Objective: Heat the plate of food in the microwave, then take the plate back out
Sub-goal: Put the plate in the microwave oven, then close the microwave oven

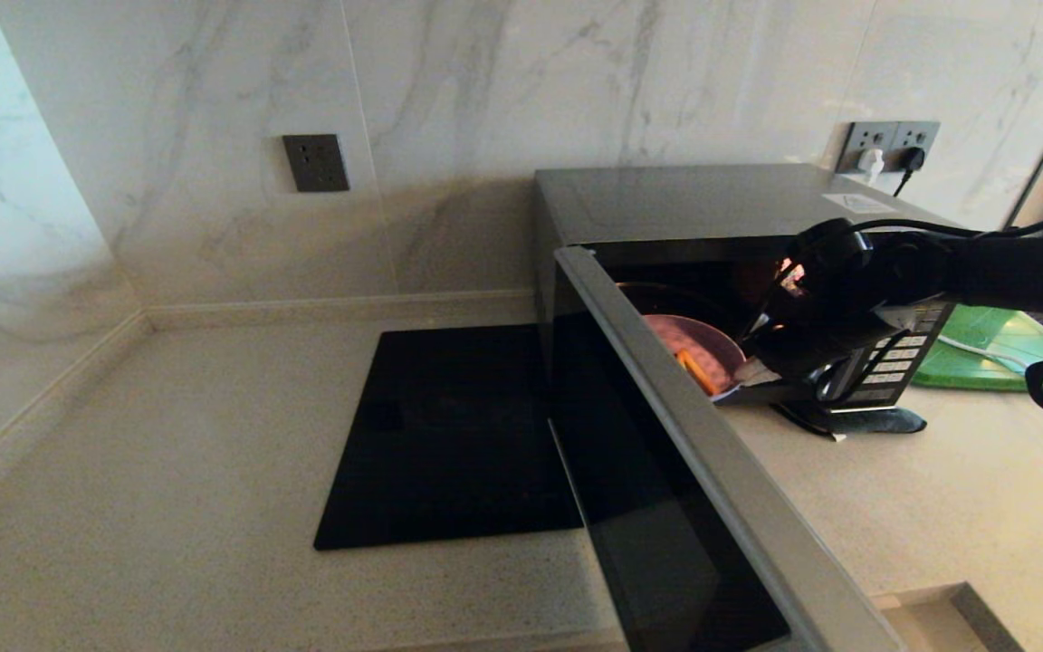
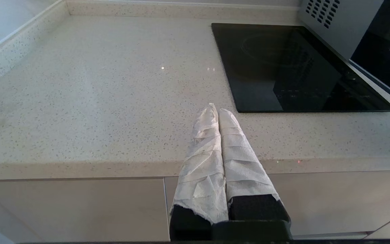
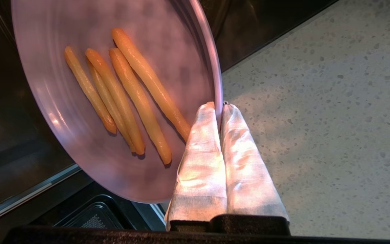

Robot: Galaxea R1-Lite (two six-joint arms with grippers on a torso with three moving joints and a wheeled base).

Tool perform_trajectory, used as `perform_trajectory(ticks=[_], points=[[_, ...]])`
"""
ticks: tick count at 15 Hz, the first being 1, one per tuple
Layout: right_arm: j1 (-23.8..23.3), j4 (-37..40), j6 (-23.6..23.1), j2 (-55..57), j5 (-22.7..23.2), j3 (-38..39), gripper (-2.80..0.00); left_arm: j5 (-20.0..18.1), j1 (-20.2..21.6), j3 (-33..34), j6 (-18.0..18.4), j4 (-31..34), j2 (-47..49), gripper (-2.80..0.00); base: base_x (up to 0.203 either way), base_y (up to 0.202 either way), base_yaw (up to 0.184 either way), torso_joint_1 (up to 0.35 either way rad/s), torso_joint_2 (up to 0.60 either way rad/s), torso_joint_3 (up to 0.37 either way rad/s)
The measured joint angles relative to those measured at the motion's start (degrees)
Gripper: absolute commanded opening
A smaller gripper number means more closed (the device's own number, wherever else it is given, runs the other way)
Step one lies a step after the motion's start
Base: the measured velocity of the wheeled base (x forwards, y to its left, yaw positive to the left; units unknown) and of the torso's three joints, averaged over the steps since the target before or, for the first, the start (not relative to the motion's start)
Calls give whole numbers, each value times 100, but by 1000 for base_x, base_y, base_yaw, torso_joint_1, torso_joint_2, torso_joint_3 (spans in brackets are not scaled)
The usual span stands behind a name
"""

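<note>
Lilac plate of food [image 3: 120, 101], five sticks, pinched by right gripper [image 3: 218, 108]; left gripper [image 2: 215, 112] clenched empty.

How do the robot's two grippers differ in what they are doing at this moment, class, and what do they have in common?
The right gripper is pinched on the rim of the plate of food; the left gripper holds nothing. The right gripper is at the mouth of the open microwave; the left gripper hovers over the countertop beside the black cooktop. Both have fingers wrapped in white cloth and closed together.

1 plate [image 3: 80, 142], 5 fries [image 3: 137, 98], 1 microwave [image 1: 666, 204]
</note>
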Motion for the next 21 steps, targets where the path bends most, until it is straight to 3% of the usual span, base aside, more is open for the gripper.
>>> perform_trajectory(ticks=[2, 3, 16, 21], points=[[-2, -38, 2, 16, -2, 0, -280, -2, 0, 0, 2, 0, 0, -280, 0, 0, 0, 0, 0, 0], [-7, -46, 1, 22, -7, 0, 0, -3, 0, 0, 0, 0, 0, -280, 0, 0, 0, 0, 0, 0], [-38, 102, 41, -511, -192, 217, 0, 0, 0, 0, 3, 0, 0, -280, 0, 0, 0, 0, 0, 0], [-30, 489, -137, -1800, -872, 975, 0, 0, 0, 0, 1, 0, 0, -280, 0, 0, 0, 0, 0, 0]])
